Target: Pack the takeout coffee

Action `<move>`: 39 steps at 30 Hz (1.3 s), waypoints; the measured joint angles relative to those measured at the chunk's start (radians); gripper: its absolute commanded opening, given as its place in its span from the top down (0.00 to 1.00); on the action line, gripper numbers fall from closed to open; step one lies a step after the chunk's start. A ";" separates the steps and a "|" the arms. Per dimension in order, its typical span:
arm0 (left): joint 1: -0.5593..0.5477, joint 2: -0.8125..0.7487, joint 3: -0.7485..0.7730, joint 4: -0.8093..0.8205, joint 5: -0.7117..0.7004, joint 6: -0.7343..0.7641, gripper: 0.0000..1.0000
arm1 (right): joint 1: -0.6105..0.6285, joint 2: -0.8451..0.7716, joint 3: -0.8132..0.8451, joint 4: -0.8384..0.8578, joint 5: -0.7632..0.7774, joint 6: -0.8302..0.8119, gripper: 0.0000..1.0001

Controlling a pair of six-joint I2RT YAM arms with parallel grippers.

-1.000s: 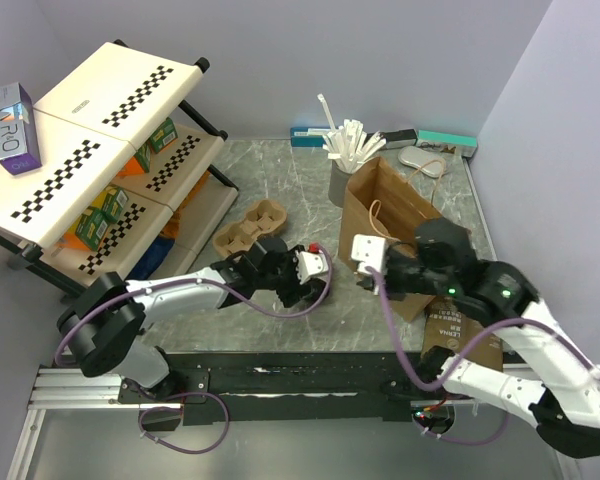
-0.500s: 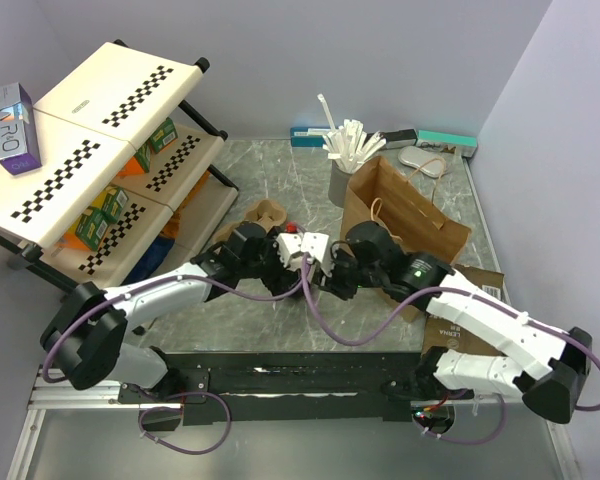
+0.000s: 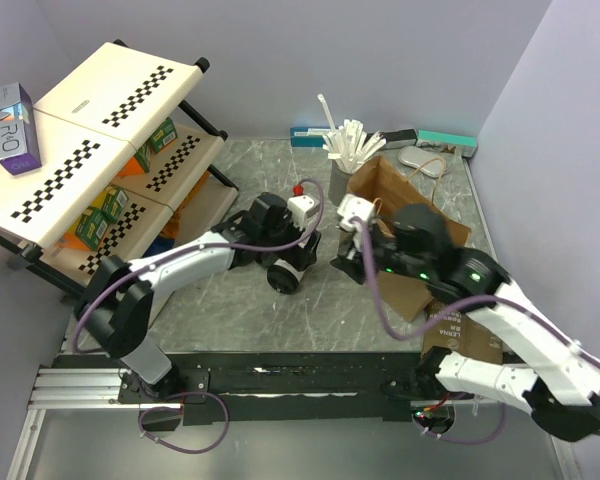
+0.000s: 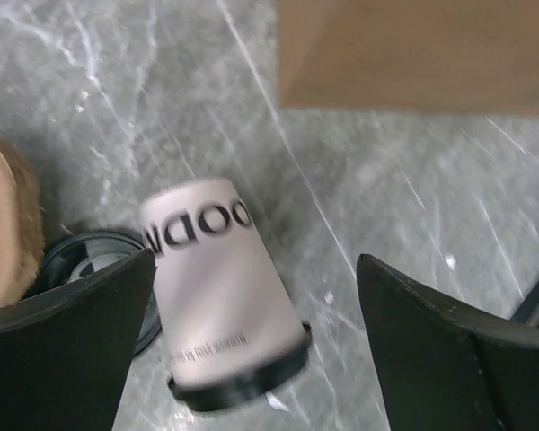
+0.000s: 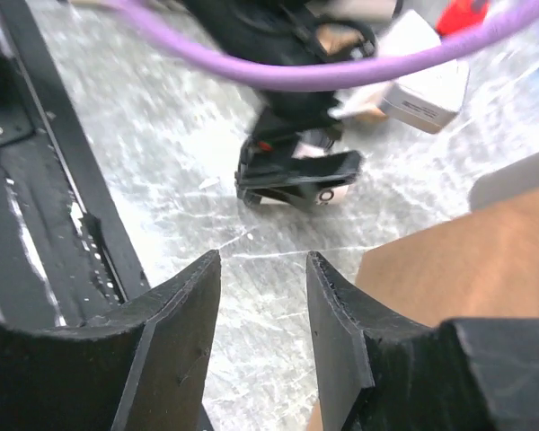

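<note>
Our left claw (image 4: 256, 269) hangs released over the table, its 2 black fingers spread wide with the takeout coffee between them. The cup (image 4: 220, 296) sits nearer the finger on the pulp carrier's (image 4: 4, 224) side, close against it or perhaps touching; we cannot tell which. Well-lit table shows between the cup and the other finger. Our right claw (image 5: 262, 260) is also released and empty, and the cup lies ahead of its fingertips, under the left claw.

We judge the cup light, and we cannot tell whether it is full. Its thin paper wall would dent under a hard squeeze, and the smooth taper could let it slide out toward the narrow end. The lid (image 4: 242, 382) looks pressed on and might pop if pinched. We would close gently across the wall just behind the lid, where the rolled rim stiffens the paper.

The cup is white and tapered, with dark lettering near its narrow base. It seems tipped onto its side, with the black lid on the end nearest the wrist. A second dark round thing (image 4: 85, 260) lies partly hidden by 1 finger. The brown paper bag (image 4: 413, 54) stands beyond the left fingertips.
</note>
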 measured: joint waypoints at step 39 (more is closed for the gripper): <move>0.072 0.287 0.174 -0.165 0.127 -0.146 0.32 | 0.089 -0.099 -0.134 -0.027 -0.053 -0.435 0.39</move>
